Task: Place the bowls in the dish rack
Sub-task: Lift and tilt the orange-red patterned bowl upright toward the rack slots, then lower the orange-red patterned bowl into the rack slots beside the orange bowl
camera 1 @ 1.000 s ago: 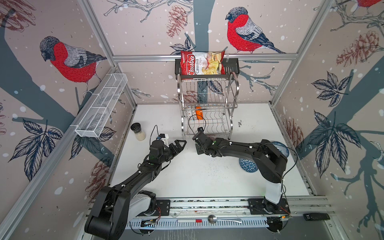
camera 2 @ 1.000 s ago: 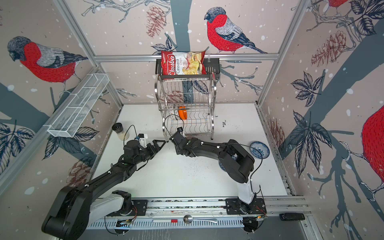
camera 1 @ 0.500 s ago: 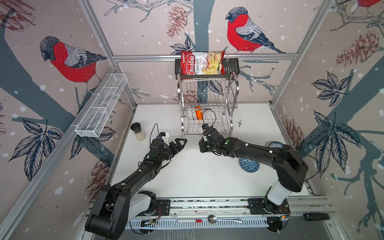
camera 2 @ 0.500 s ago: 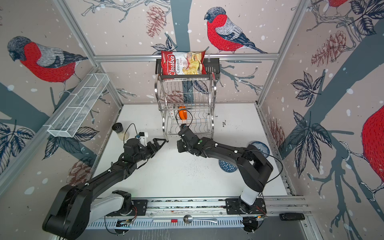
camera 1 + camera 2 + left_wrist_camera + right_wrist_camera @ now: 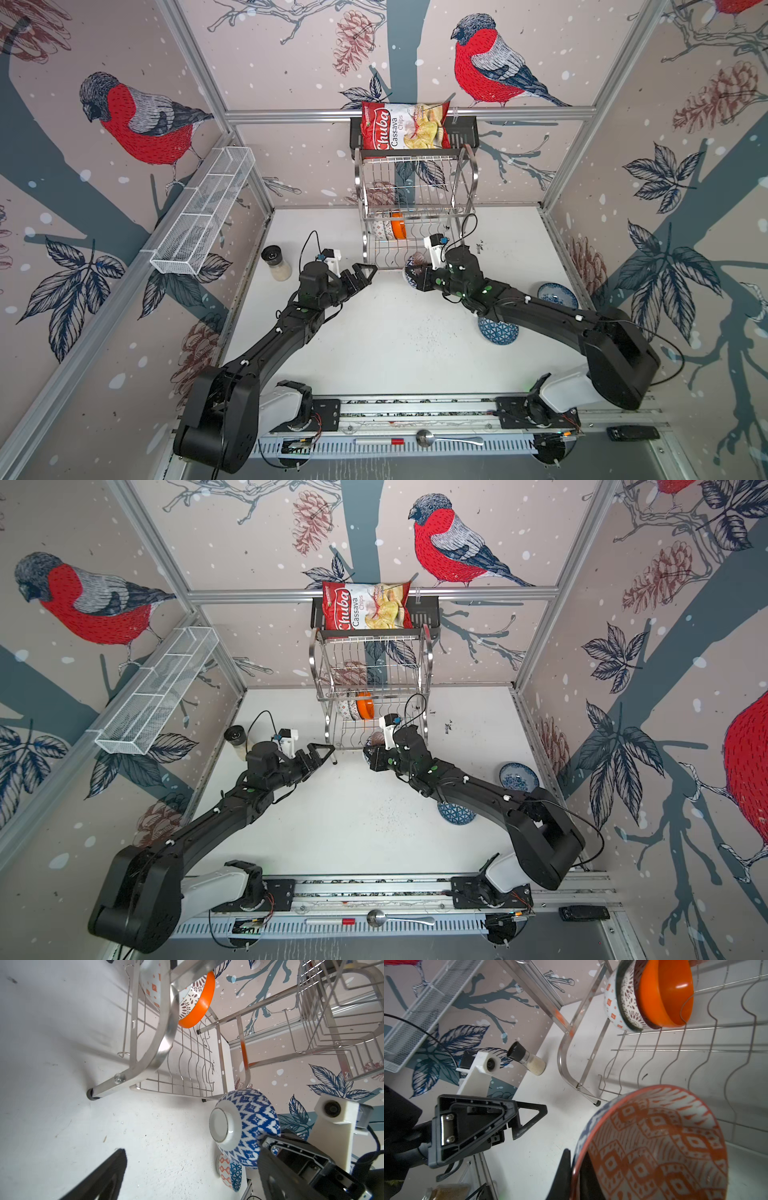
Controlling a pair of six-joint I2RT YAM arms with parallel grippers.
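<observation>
Three bowls fill one end of the low shelf of the dish rack; the other wire slots are free. The blue bowl in the right gripper and the wide-open left gripper crowd the front.

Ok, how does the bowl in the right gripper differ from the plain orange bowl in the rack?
The held bowl is patterned, blue-and-white outside and red-orange inside; the orange bowl is plain and glossy. The held bowl is outside the dish rack at its front, pinched at the rim by the right gripper; the orange bowl stands in the lower tier, nested against two patterned bowls. Both are small, round and tipped on edge.
</observation>
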